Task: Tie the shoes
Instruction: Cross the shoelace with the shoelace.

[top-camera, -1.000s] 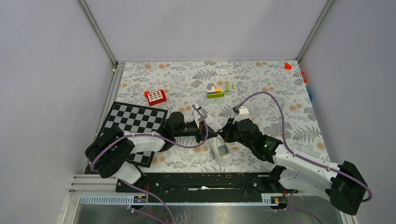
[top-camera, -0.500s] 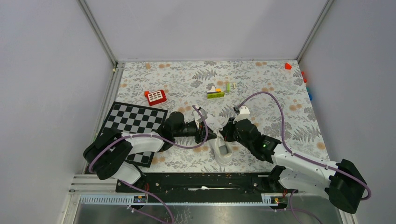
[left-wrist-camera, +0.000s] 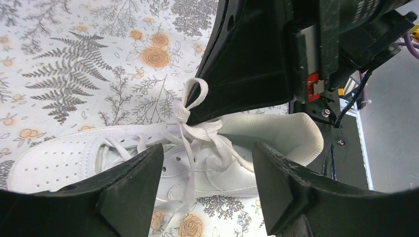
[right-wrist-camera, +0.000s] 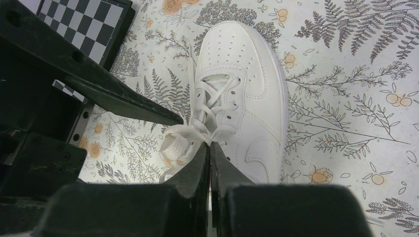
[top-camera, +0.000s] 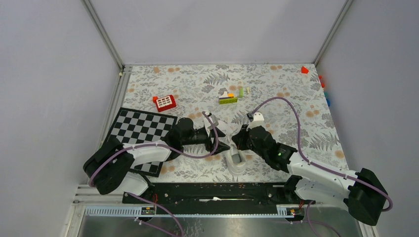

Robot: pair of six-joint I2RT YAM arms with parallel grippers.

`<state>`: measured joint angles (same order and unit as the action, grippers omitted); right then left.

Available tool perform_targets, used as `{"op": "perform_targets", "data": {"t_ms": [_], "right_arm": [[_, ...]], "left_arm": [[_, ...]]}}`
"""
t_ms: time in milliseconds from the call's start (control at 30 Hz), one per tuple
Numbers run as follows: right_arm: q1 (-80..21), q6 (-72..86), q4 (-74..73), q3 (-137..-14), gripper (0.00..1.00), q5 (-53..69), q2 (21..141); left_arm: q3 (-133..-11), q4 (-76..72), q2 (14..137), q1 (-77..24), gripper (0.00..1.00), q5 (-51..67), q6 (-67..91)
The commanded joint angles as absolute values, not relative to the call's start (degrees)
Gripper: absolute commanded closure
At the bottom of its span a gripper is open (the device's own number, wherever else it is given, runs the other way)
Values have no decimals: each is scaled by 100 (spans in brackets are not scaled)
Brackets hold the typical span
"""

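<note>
Sneaker (right-wrist-camera: 252, 98) below right gripper (right-wrist-camera: 210, 146), clenched on lace (right-wrist-camera: 177, 143); left gripper (left-wrist-camera: 207, 148) released, alongside.

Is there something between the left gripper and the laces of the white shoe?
Nothing visible lies between them. The left gripper is open, and the laces of the shoe sit just beyond its fingertips. The right gripper, shut on a lace loop, stands beyond the laces.

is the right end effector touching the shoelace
Touching. The right wrist view shows the right end effector shut on the shoelace loop, which is pinched at its tips beside the white sneaker.
</note>
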<state>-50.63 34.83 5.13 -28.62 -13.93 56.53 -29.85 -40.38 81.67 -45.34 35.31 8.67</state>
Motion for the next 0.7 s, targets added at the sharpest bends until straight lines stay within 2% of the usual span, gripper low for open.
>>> {"op": "perform_targets", "data": {"t_ms": [0,400,667], "right_arm": [[-5133,3436,614,-2957,100,-1485,5652],[-5139,3450,659,-2934,100,-1461,5634],[-5144,3469,676,-2929,100,-1450,5624]], "left_arm": [[-3173,-3901,7670,-4553,28,3272,523],[-3785,-3243,7559,-4722,21,2765,51],[-3976,-3385,7808,-4818,24,2543,-62]]}}
